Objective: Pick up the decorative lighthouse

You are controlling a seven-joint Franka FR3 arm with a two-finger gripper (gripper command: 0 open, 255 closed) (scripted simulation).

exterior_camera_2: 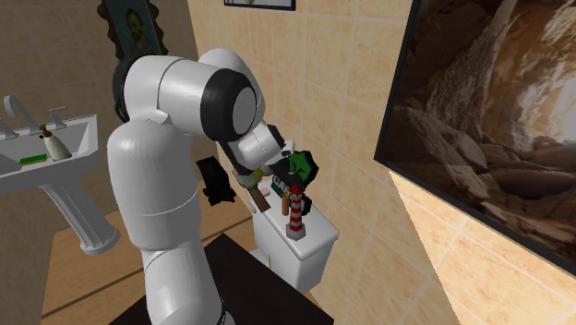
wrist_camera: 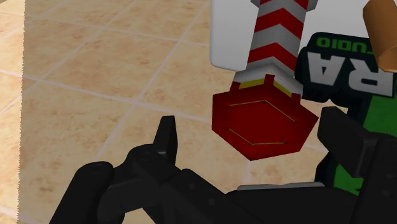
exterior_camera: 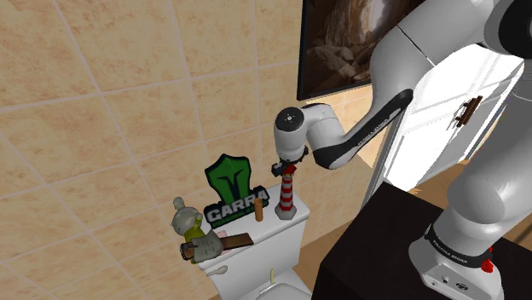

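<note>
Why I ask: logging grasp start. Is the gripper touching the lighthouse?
Cannot tell. In the wrist view the gripper is open: one finger stands clear of the lighthouse, the other borders its cap with no plain gap.

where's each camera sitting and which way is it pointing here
Shoulder view: beside the black stand, looking down at the white toilet tank and red-and-white striped lighthouse; the white arm and black end effector show.
Second exterior view: near the stand, looking past the arm's bulky links along the tiled wall toward the tank; a white sink sits at that view's left.
Wrist view: on the hand, looking along its open fingers at the lighthouse's red cap.
All three share the lighthouse.
</note>
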